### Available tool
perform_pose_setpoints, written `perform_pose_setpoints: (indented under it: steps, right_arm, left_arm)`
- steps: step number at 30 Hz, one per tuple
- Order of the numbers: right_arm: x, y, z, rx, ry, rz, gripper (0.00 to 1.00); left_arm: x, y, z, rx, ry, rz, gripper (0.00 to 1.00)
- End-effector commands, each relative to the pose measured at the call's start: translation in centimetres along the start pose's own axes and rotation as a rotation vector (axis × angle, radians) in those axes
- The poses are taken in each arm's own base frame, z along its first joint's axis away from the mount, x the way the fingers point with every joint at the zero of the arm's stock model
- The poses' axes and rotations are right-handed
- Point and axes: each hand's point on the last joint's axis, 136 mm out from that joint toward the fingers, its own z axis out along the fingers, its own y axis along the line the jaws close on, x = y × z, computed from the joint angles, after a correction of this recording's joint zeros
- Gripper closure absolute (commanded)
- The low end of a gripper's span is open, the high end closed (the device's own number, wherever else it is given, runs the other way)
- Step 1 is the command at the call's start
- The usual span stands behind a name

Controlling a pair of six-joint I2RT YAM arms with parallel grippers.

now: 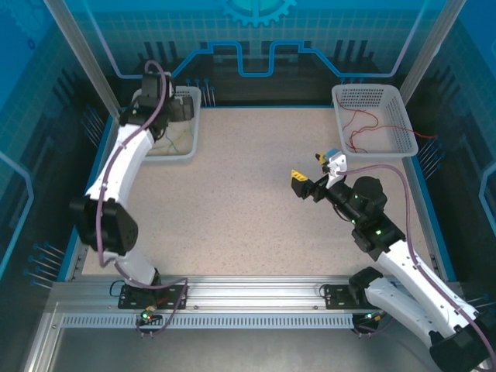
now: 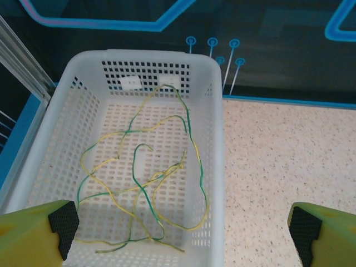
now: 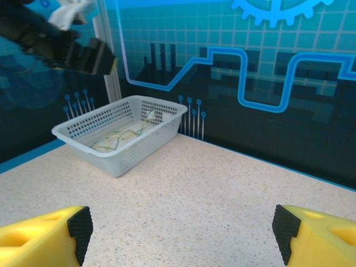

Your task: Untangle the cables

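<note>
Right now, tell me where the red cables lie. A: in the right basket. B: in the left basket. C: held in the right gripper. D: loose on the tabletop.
A: the red cables lie inside the right basket at the table's far right corner; the left basket holds yellow-green cables.

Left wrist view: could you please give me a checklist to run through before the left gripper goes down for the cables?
1. Left gripper open: ok, jaws wide apart.
2. Left gripper above the left basket: ok.
3. Yellow-green cables inside that basket: ok.
4. Those cables separated: not ok, strands cross repeatedly.
5. Right gripper open, empty, over bare table: ok.
</note>
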Motion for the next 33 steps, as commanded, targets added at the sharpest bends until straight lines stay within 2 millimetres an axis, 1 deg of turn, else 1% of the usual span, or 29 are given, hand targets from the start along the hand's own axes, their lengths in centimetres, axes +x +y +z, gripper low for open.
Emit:
perform_pose_setpoints:
  steps: [1, 3, 4, 5, 6, 8, 9, 10, 11, 14, 17, 18, 20, 21, 23, 24, 25, 26, 27, 29, 31, 33]
  right_arm:
    - [-1.8, -1.9, -0.3, 0.117, -0.080, -0.048, 0.10]
    - [-0.9, -4.0, -0.5, 0.239, -0.080, -0.061, 0.09]
    - [-0.4, -5.5, -0.7, 0.317, -0.081, -0.072, 0.08]
    - [0.6, -6.9, -0.9, 0.388, -0.059, -0.077, 0.08]
    - [1.5, -8.0, -1.1, 0.439, -0.033, -0.080, 0.07]
    - [3.8, -10.5, -1.6, 0.546, 0.018, -0.078, 0.06]
    - [4.9, -11.6, -2.0, 0.595, 0.040, -0.071, 0.01]
    - [6.1, -13.0, -2.5, 0.659, 0.067, -0.057, 0.00]
    - [7.5, -14.2, -3.1, 0.710, 0.108, -0.042, 0.00]
    - [11.8, -17.2, -4.6, 0.806, 0.229, 0.019, 0.00]
    - [15.5, -18.5, -4.8, 0.798, 0.306, 0.044, 0.00]
    - [16.4, -18.7, -4.7, 0.794, 0.317, 0.027, 0.00]
    - [17.8, -19.3, -4.5, 0.796, 0.352, 0.005, 0.00]
    - [18.4, -19.8, -4.4, 0.803, 0.363, 0.005, 0.01]
    - [18.5, -20.1, -3.6, 0.792, 0.361, -0.010, 0.01]
    - [18.3, -20.1, -3.1, 0.777, 0.335, -0.014, 0.01]
    - [18.1, -20.1, -2.8, 0.762, 0.307, -0.019, 0.01]
    - [17.8, -20.1, -2.3, 0.747, 0.277, -0.029, 0.00]
    - [17.9, -20.2, -2.1, 0.748, 0.298, -0.037, 0.00]
    - [18.1, -20.2, -1.5, 0.721, 0.319, -0.036, 0.00]
    - [18.1, -18.7, -0.8, 0.629, 0.313, -0.069, 0.00]
    - [18.0, -16.7, -0.2, 0.523, 0.296, -0.111, 0.00]
  left_arm:
    - [1.7, 0.9, -1.1, -0.019, -0.118, -0.060, 0.01]
    - [3.7, 0.5, -2.3, 0.019, -0.200, -0.072, 0.01]
    - [5.3, 0.4, -2.7, 0.026, -0.244, -0.065, 0.01]
    - [6.5, 0.2, -3.3, 0.036, -0.310, -0.063, 0.01]
    - [7.7, 0.1, -3.4, 0.051, -0.352, -0.063, 0.01]
    - [10.9, 0.3, -3.7, 0.077, -0.377, -0.089, 0.01]
    - [12.0, 0.3, -3.7, 0.083, -0.377, -0.080, 0.01]
    - [13.3, 0.7, -3.6, 0.068, -0.370, -0.069, 0.01]
    - [14.7, 1.5, -3.3, 0.030, -0.356, -0.064, 0.01]
    - [17.7, 3.3, -2.6, -0.056, -0.327, -0.021, 0.01]
    - [19.7, 4.1, -2.0, -0.040, -0.350, -0.030, 0.01]
    - [20.3, 3.8, -1.6, 0.002, -0.350, -0.035, 0.01]
    - [20.1, 3.7, -1.1, 0.034, -0.366, -0.041, 0.01]
    - [19.8, 3.2, -0.9, 0.069, -0.376, -0.023, 0.01]
    - [19.4, 2.6, 0.1, 0.079, -0.368, 0.036, 0.01]
    - [19.2, 2.8, 0.7, 0.058, -0.368, 0.051, 0.01]
    - [18.8, 3.4, 1.1, 0.017, -0.386, 0.040, 0.01]
    - [19.3, 4.3, 1.7, -0.007, -0.370, 0.002, 0.01]
    - [20.1, 4.6, 2.3, 0.017, -0.356, -0.029, 0.01]
    - [20.7, 5.0, 2.2, 0.036, -0.421, -0.049, 0.01]
    - [21.2, 4.2, 0.9, 0.101, -0.469, -0.030, 0.01]
    - [21.7, 1.2, 0.4, 0.260, -0.465, 0.075, 0.01]
